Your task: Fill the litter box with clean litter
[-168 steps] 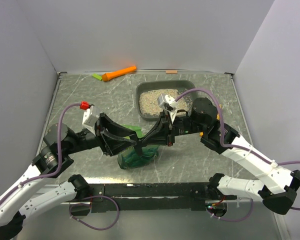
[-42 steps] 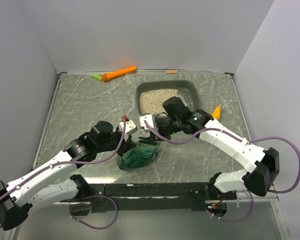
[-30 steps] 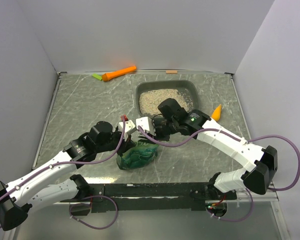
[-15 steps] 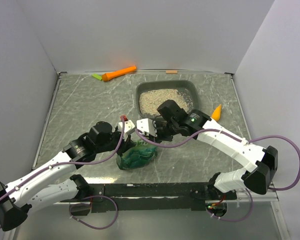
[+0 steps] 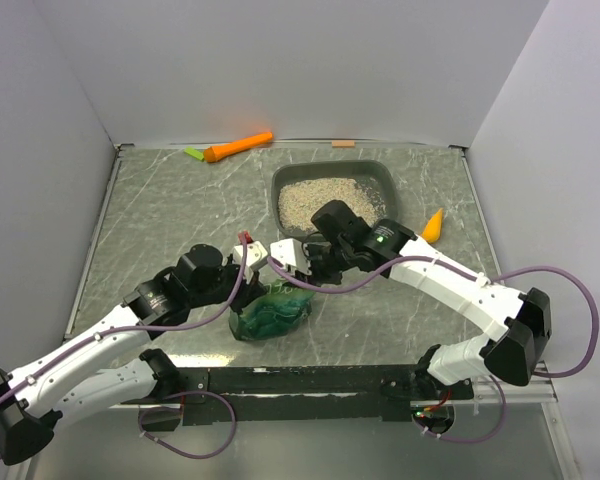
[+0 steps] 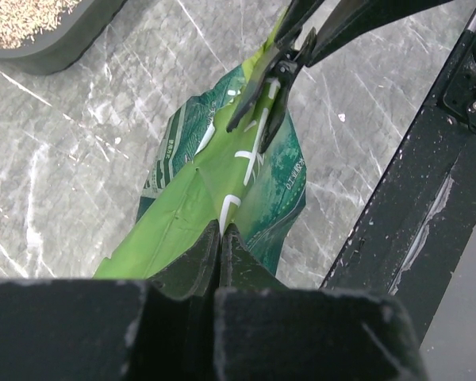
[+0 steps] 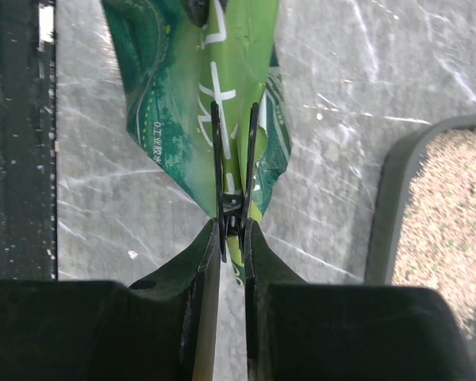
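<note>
Pale walls [image 5: 280,60] enclose a grey marbled table [image 5: 180,200]. The litter box [image 5: 378,170], holding litter [image 5: 325,198], sits at the back right. Nearer, the left claw [image 6: 220,238] is clamped on a green bag [image 5: 270,312]; the right claw [image 7: 232,230] pinches a black clip [image 7: 232,213] on its edge.

The crinkled green-teal glossy bag [image 5: 271,314] sits on the grey marbled counter [image 5: 180,210], with the left claw [image 5: 261,283] and the right claw [image 5: 300,282] meeting at its top edge. Beyond it, the shallow dark grey plastic litter box [image 5: 381,176] holds beige-grey sandy clean litter [image 5: 320,200].
</note>
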Robot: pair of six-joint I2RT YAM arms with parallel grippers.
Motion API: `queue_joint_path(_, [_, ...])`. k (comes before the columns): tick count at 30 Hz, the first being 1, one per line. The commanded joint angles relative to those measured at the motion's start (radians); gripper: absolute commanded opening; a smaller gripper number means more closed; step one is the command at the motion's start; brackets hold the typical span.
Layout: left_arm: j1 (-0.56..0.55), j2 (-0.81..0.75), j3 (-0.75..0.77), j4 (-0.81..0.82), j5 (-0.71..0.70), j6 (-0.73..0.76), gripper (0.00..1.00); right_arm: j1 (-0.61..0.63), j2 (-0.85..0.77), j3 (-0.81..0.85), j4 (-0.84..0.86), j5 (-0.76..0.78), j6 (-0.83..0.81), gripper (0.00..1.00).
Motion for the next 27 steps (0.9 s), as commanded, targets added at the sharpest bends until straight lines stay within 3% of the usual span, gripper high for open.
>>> queue_joint_path(1, [0.001, -0.033, 0.017, 0.056, -0.011, -0.007, 0.01, 0.009, 0.034, -0.055, 0.005, -0.126, 0.023, 0.15])
queue_joint_path(13, [-0.001, -0.03, 0.019, 0.056, -0.009, -0.01, 0.01, 0.011, 0.04, -0.133, 0.166, -0.326, 0.066, 0.26])
queue_joint_path(27, [0.001, -0.034, 0.019, 0.058, -0.006, -0.007, 0.01, 0.014, 0.092, -0.136, 0.286, -0.395, 0.161, 0.38])
